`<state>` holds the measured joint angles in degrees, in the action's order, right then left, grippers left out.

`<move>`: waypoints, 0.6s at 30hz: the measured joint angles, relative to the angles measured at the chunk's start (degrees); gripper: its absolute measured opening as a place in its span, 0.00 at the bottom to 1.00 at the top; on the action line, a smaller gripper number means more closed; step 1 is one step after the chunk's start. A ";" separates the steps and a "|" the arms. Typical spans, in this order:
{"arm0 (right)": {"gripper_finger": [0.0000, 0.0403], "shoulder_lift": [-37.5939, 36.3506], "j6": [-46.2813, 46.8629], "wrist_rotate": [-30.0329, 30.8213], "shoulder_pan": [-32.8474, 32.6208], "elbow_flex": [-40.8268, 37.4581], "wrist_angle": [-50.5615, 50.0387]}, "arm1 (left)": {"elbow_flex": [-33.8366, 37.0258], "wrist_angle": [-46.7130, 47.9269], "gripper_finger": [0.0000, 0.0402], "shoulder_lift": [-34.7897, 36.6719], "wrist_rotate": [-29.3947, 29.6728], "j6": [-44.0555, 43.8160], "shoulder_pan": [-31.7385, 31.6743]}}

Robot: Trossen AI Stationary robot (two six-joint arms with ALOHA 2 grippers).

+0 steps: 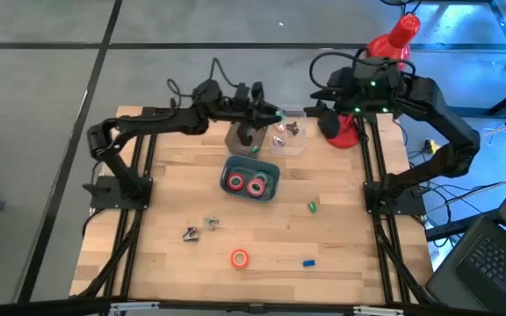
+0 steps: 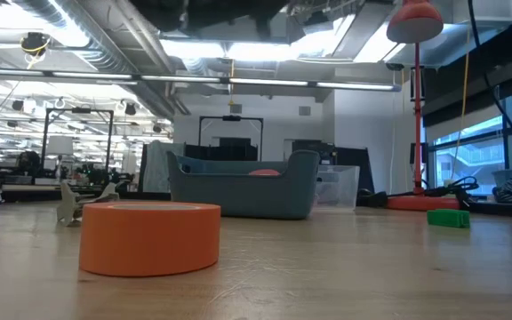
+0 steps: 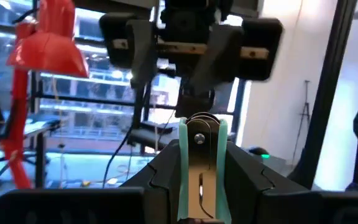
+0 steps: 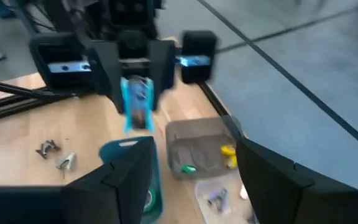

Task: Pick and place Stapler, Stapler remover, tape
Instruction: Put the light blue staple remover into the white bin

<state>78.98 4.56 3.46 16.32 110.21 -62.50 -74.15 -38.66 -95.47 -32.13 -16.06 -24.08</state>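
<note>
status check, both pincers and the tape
Left pincer shut on a stapler above the brown bin. Right pincer open, waiting. Three tape rolls binned, one loose.

The right pincer has its 2 dark fingers spread apart at the bottom of the frame. At upper centre the left pincer grips a small blue and silver tool. Below it are a teal bin and a grey tray holding green and yellow bits. 2 metal staple removers lie at left on the wooden bench.
</note>
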 joint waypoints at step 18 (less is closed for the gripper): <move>0.57 2.07 -0.75 -4.77 -0.04 0.00 3.29 | -15.25 1.96 0.20 -11.53 -3.50 -1.32 0.03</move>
<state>81.05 3.81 -1.31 16.27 110.21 -59.21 -89.41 -36.70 -107.00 -35.63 -17.39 -24.05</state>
